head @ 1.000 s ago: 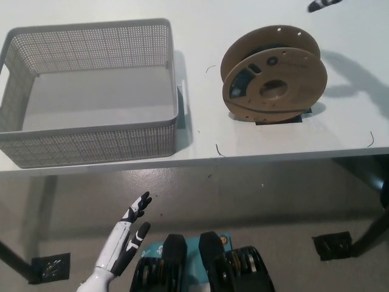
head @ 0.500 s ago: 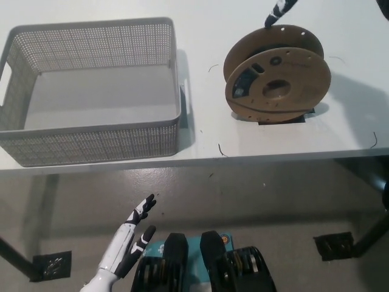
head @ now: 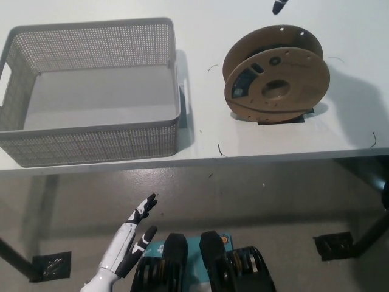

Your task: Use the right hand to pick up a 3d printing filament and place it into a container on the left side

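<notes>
The left hand (head: pixel 129 242) is mostly white, long and slim, with a smooth glossy shell running down into a white wrist and forearm at the bottom edge. Its fingers (head: pixel 143 208) are mostly black and end in black tips, with white patches on the middle segments. The thumb, on the side of the hand toward the robot's middle, is also largely black with a white patch.

Of the right hand (head: pixel 279 6) only a small piece shows at the top edge: a narrow black tip with a pale grey-white band just behind it. Too little shows to tell more of its shape.
</notes>
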You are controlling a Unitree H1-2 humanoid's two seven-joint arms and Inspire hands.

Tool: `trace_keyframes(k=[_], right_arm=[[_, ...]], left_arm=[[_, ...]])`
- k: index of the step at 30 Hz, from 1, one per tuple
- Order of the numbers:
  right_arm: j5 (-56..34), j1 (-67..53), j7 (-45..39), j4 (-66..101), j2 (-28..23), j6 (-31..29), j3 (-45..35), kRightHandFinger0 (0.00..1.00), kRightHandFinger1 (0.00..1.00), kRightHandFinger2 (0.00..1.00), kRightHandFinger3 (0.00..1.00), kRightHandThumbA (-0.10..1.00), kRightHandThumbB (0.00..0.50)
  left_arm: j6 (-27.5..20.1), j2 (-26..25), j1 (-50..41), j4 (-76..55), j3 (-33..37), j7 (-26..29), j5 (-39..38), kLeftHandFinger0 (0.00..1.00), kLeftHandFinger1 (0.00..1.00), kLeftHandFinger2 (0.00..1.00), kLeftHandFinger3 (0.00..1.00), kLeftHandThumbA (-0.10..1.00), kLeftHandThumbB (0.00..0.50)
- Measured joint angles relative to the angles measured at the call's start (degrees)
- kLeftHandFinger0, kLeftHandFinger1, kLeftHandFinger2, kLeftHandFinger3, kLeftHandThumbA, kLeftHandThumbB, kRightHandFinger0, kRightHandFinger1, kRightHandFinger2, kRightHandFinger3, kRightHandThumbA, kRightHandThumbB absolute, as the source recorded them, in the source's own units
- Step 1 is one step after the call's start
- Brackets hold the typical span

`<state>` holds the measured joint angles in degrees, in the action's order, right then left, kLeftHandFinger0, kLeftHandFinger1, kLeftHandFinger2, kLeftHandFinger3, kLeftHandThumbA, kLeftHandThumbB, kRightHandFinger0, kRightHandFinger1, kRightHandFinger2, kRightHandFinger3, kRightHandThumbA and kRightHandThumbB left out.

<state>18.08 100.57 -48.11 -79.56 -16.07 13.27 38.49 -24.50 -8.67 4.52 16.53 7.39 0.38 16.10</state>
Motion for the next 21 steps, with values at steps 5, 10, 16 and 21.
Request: trace_keyframes(k=[5, 10, 16, 21], right_arm=[[2.06, -1.21, -0.54, -0.05, 0.47, -0.45, 0.89, 1.00, 1.00, 1.00, 1.00, 1.00, 0.377], [3.33, -3.46, -1.78, -0.30, 1.15, -0.68, 0.91, 1.00, 1.00, 1.00, 1.00, 1.00, 0.450], [4.43, -5.74, -2.60, -0.54, 2.19, -1.14, 0.79, 1.00, 1.00, 1.00, 1.00, 1.00, 0.475], [5.01, -7.86, -2.56, -0.64, 3.03, -1.56, 0.18, 1.00, 1.00, 1.00, 1.00, 1.00, 0.435]], left_arm=[[0.01, -0.03, -0.01, -0.49, -0.06, -0.02, 0.27, 1.00, 1.00, 1.00, 1.00, 1.00, 0.258], [-0.01, -0.04, 0.03, -0.60, -0.06, -0.03, 0.28, 1.00, 1.00, 1.00, 1.00, 1.00, 0.245], [0.00, -0.10, -0.05, -0.63, -0.07, -0.05, 0.30, 1.00, 1.00, 1.00, 1.00, 1.00, 0.251], [-0.01, -0.29, -0.02, -0.69, -0.11, -0.06, 0.26, 1.00, 1.00, 1.00, 1.00, 1.00, 0.251]])
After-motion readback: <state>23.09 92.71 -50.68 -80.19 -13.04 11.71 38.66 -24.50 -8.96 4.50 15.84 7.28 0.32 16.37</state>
